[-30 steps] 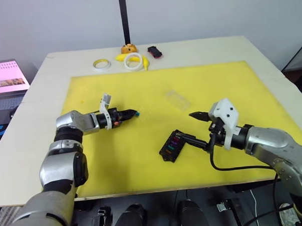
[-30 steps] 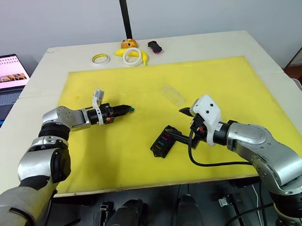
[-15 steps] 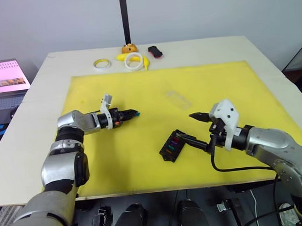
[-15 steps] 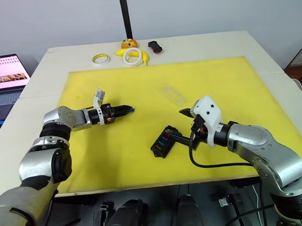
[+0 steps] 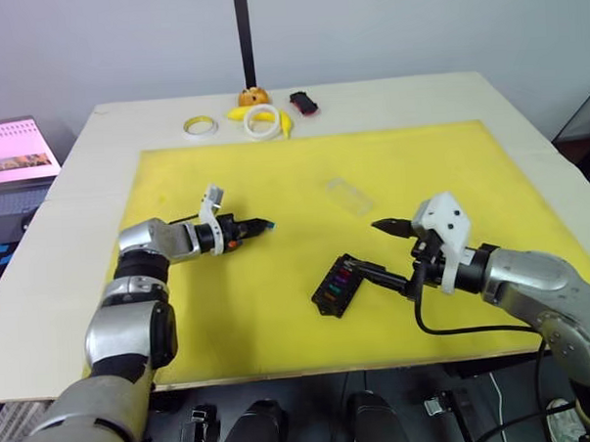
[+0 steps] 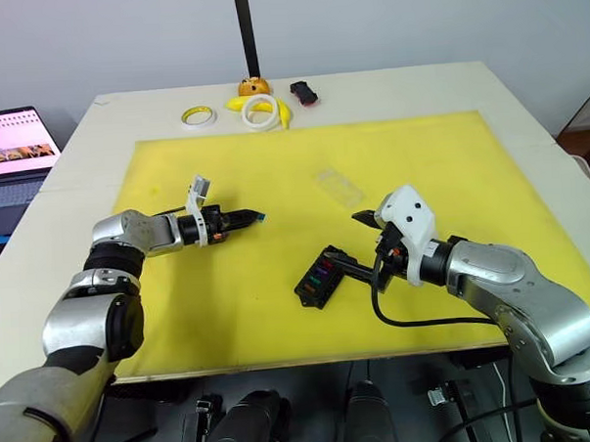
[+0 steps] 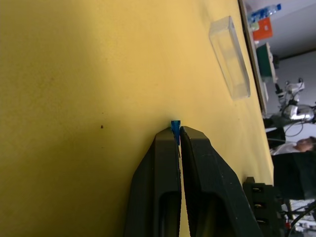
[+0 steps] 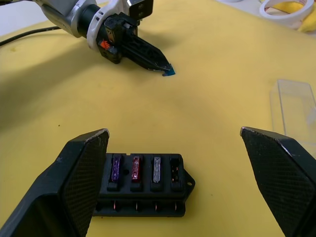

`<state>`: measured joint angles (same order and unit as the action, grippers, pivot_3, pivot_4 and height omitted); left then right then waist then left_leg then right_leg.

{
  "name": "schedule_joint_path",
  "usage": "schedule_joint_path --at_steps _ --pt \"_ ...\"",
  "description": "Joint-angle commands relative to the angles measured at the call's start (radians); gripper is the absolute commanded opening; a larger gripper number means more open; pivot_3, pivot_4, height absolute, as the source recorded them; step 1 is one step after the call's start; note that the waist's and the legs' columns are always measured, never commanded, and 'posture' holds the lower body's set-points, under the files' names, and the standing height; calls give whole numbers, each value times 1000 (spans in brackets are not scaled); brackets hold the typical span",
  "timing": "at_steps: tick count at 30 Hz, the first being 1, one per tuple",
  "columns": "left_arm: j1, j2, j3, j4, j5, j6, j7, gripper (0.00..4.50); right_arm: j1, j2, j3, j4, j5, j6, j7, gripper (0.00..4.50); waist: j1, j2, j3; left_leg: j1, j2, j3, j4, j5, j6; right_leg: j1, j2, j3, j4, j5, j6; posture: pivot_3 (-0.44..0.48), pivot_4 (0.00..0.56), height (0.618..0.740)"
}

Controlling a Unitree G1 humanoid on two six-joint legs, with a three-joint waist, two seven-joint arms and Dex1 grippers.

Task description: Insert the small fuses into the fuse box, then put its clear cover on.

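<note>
1. Yellow mat point(image 5: 440, 166) covers most of the table point(image 5: 510, 99); all of the task's things lie on it.
2. My right gripper point(image 5: 379, 249) stands open, its two fingers wide apart. The lower finger reaches to the far end of the fuse box; I cannot tell whether it touches. The upper finger points out over bare mat.
3. The fuse box point(image 5: 336, 285) lies between my two arms, just beside my right gripper and well apart from my left. Its long axis runs diagonally, from near-left to far-right in the head views.
4. In the right wrist view the fuse box point(image 8: 143, 186) carries fuses in one row: a purple one, a red one and a pale grey one side by side. Only the end slot looks empty, so I judge insertion to be partly done.
5. The clear cover point(image 5: 348, 195) lies flat on the mat beyond the fuse box, apart from both grippers and not yet fitted.
6. My left gripper point(image 5: 264, 223) is closed on a blue fuse point(image 7: 175, 126), which juts from the fingertips, low over the mat.
7. Governing relation: from my left gripper, the fuse box lies to the right and nearer to me. I judge that the carry runs that way, and the fuse must then be turned to suit the diagonal slot rows.
</note>
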<state>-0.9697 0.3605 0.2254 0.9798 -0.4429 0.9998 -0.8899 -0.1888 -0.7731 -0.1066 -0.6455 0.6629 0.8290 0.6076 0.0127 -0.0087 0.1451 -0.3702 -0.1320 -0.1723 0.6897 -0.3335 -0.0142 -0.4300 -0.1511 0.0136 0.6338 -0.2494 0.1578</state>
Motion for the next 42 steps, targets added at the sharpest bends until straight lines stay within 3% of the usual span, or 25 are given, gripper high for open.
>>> schedule_joint_path --at_steps 1,6,11,14,20,26,29,32,42 --pt "8 41 7 -8 -13 79 -17 59 8 -13 -49 -43 24 7 -1 4500 -2 0 0 0 0 0 0 0 0 0 0 0 0 0 0 0 150 740" --pt "-12 138 44 -210 -122 272 -77 59 42 -32 -119 -71 85 34 11 4500 -22 -1 1 -4 1 0 -2 0 0 -6 0 0 1 0 0 0 150 740" --pt "17 154 74 -491 -272 425 -99 59 3 22 -198 -52 261 99 -55 4500 -25 -1 1 -4 2 1 -4 0 0 -6 0 1 1 0 0 0 150 740" --pt "43 112 66 -663 -351 463 -90 59 -67 102 -225 -8 471 150 -181 4500 -24 -1 1 -3 2 1 -4 0 0 -6 0 1 0 0 0 0 150 740" --pt "57 4 33 -771 -421 461 -57 59 -184 194 -164 104 819 170 -431 4500 -24 0 1 -3 2 1 -4 0 0 -5 0 1 -1 0 0 0 150 740" --pt "50 -43 15 -804 -465 475 -28 59 -232 202 -97 173 950 153 -548 4500 -26 0 1 -3 2 2 -5 0 0 -6 0 1 -1 0 0 0 150 740" --pt "47 -63 4 -816 -478 468 -10 0 -255 208 -68 189 1025 137 -593 3696 -25 0 1 -3 2 2 -5 0 0 -6 0 1 -1 0 0 0 150 740" --pt "42 -74 6 -821 -486 473 10 0 -265 195 -51 193 1041 128 -611 2206 -25 0 1 -3 2 2 -5 0 0 -6 0 1 -1 0 0 0 150 740" --pt "49 -41 -9 -822 -511 466 14 0 -258 171 -47 205 1044 102 -604 2206 -26 0 1 -3 2 2 -5 0 0 -6 1 1 -1 0 0 0 150 740"
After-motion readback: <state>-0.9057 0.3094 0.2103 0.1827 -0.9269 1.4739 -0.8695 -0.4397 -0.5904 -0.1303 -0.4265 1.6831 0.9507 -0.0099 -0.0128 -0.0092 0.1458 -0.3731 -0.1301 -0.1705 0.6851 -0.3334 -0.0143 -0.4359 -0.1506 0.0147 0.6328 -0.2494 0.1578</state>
